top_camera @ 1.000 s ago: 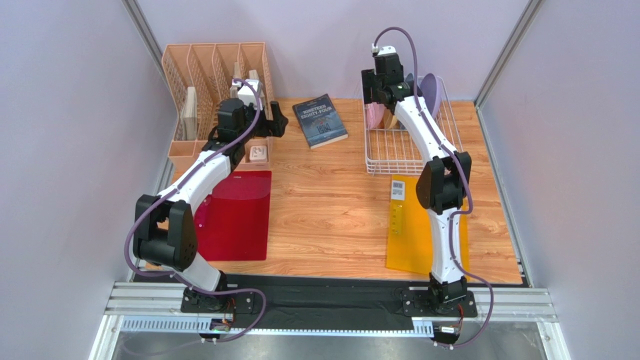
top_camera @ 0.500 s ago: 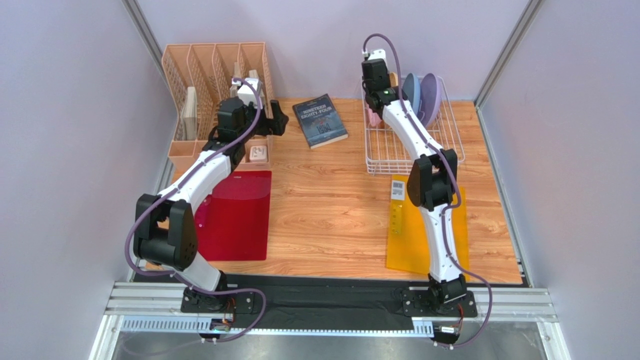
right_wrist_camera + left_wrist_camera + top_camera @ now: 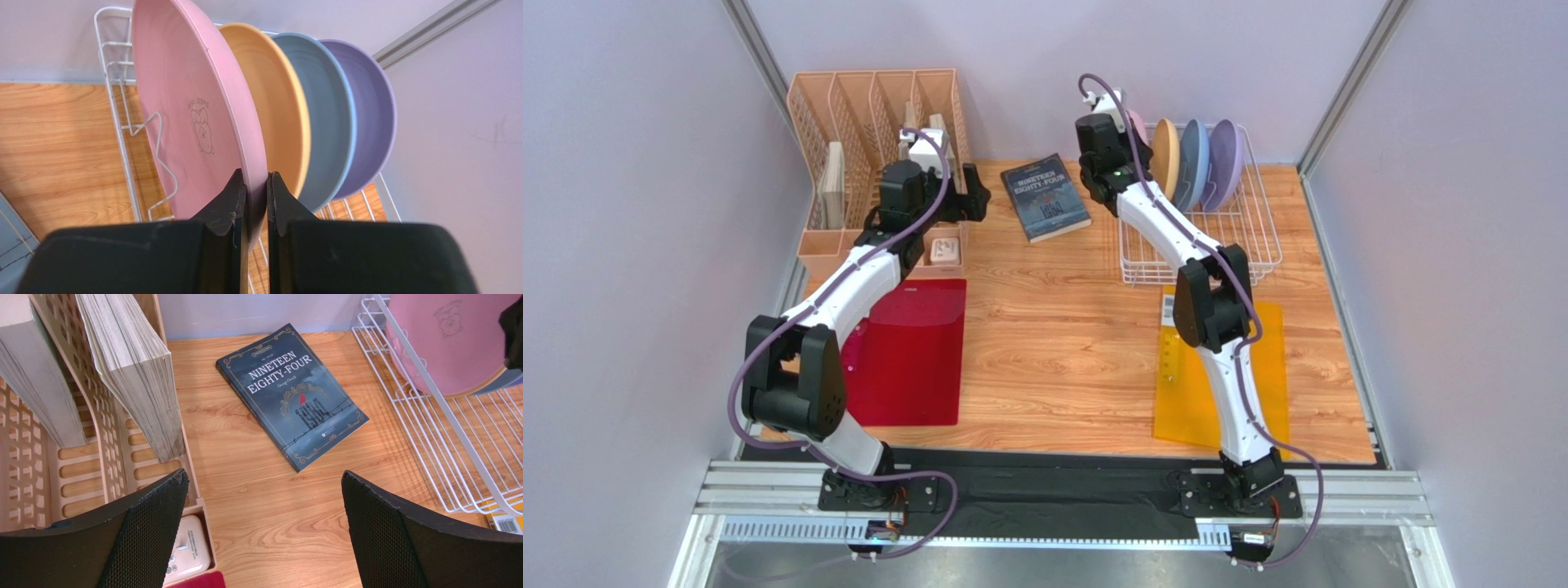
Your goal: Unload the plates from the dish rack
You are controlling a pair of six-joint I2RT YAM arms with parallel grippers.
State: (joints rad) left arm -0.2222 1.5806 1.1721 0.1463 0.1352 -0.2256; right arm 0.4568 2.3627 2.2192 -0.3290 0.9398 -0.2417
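Observation:
Four plates stand on edge in a row in the white wire dish rack [image 3: 116, 116]: pink [image 3: 184, 104], cream-tan [image 3: 279, 92], light blue [image 3: 328, 122] and lavender [image 3: 371, 116]. My right gripper [image 3: 256, 184] is shut on the near rim of the pink plate, one finger on each face. From above, the right gripper [image 3: 1112, 162] sits at the left end of the rack [image 3: 1247, 239], with the pink plate [image 3: 1133, 123] just behind it. My left gripper [image 3: 264, 484] hangs open over bare wood beside the organiser, with nothing between its fingers. The pink plate [image 3: 454, 343] also shows at the left wrist view's top right.
A dark book [image 3: 1044, 196] lies between the arms, left of the rack. A peach slotted organiser [image 3: 854, 123] holding books stands at the back left, with a small white adapter [image 3: 184, 551] in its tray. A red sheet [image 3: 909, 349] and a yellow sheet [image 3: 1179, 392] lie near the front.
My right arm has turned its gripper at the pink plate, and its jaws have shut on that plate's rim. The left arm has not moved.

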